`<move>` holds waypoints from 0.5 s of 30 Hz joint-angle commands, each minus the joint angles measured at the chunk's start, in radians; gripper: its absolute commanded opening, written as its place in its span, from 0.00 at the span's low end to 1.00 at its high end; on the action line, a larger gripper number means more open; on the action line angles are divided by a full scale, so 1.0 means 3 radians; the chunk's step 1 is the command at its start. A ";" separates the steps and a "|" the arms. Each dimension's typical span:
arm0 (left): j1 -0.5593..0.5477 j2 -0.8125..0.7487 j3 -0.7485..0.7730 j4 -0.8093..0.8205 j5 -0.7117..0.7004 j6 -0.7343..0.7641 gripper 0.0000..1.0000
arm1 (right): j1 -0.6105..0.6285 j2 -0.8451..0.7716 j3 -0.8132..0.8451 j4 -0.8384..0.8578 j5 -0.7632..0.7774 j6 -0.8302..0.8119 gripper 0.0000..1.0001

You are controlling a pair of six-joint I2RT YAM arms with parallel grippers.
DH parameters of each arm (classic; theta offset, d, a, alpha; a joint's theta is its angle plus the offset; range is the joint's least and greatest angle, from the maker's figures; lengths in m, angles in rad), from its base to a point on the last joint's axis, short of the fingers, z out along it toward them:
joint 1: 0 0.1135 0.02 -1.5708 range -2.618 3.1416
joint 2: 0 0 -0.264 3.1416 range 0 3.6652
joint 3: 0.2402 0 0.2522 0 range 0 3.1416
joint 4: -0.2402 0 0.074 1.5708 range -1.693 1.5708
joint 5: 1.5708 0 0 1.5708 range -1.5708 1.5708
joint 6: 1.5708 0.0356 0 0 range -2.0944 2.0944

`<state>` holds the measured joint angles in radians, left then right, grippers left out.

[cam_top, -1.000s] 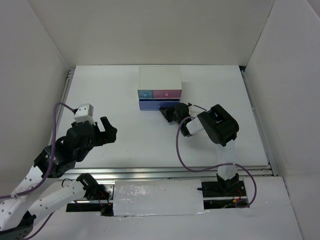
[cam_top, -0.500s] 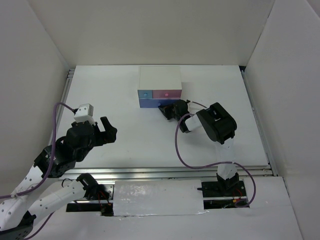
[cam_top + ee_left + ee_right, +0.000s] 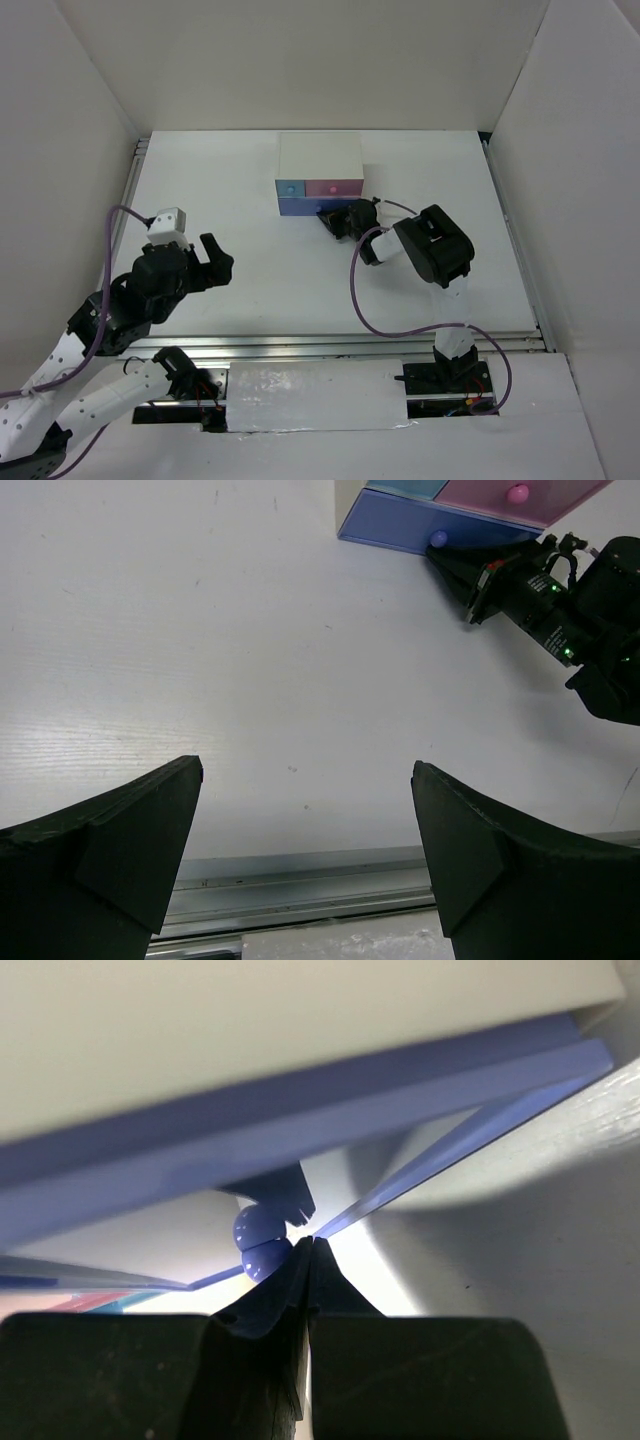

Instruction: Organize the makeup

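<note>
No makeup shows in any view. A white box [image 3: 320, 155] with a small blue drawer, a pink drawer [image 3: 335, 187] and a long lower blue drawer [image 3: 300, 207] stands at the back centre. My right gripper [image 3: 328, 217] is shut, its tips against the front of the lower blue drawer [image 3: 330, 1110]. In the right wrist view the round blue knob [image 3: 262, 1240] lies just left of the gripper [image 3: 312, 1245], outside the shut jaws. My left gripper [image 3: 222, 262] hangs open over the bare table on the left, and nothing sits between its fingers [image 3: 305, 770].
White walls close the table in on the left, right and back. A metal rail [image 3: 300, 885] runs along the near edge. A purple cable [image 3: 355, 300] loops beside the right arm. The right arm [image 3: 560, 630] shows at the left wrist view's upper right.
My right gripper has advanced toward the box, and the lower blue drawer has slid further in. The left arm has stayed still.
</note>
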<state>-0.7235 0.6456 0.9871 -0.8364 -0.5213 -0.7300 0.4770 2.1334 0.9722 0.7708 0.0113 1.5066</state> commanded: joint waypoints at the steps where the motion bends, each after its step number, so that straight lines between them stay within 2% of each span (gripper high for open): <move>1: -0.0012 -0.0025 -0.0018 0.0088 -0.0088 0.0045 0.99 | -0.0005 -0.0121 -0.0120 0.0386 -0.0017 -0.0098 0.00; 8: -0.0012 0.0026 0.0003 0.0073 -0.0098 0.0035 0.99 | 0.0005 -0.0759 -0.0688 0.0560 0.0039 -0.0236 0.02; 11: -0.0017 0.0046 0.0008 0.0068 -0.0149 0.0010 0.99 | 0.0010 -0.1086 -0.0990 0.0687 0.0009 -0.0302 0.12; 14: -0.0012 0.0194 0.0074 -0.0054 -0.0333 -0.0113 0.99 | 0.0015 -0.1556 -0.1358 0.0800 -0.0017 -0.0486 0.33; 15: -0.0007 0.0261 0.0115 -0.0126 -0.0485 -0.0240 0.99 | 0.0010 -0.1705 -0.1465 0.0805 -0.0022 -0.0532 0.46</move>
<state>-0.7242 0.6765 0.9886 -0.8448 -0.5735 -0.7460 0.4774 1.7538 0.6041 0.9077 0.0021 1.4189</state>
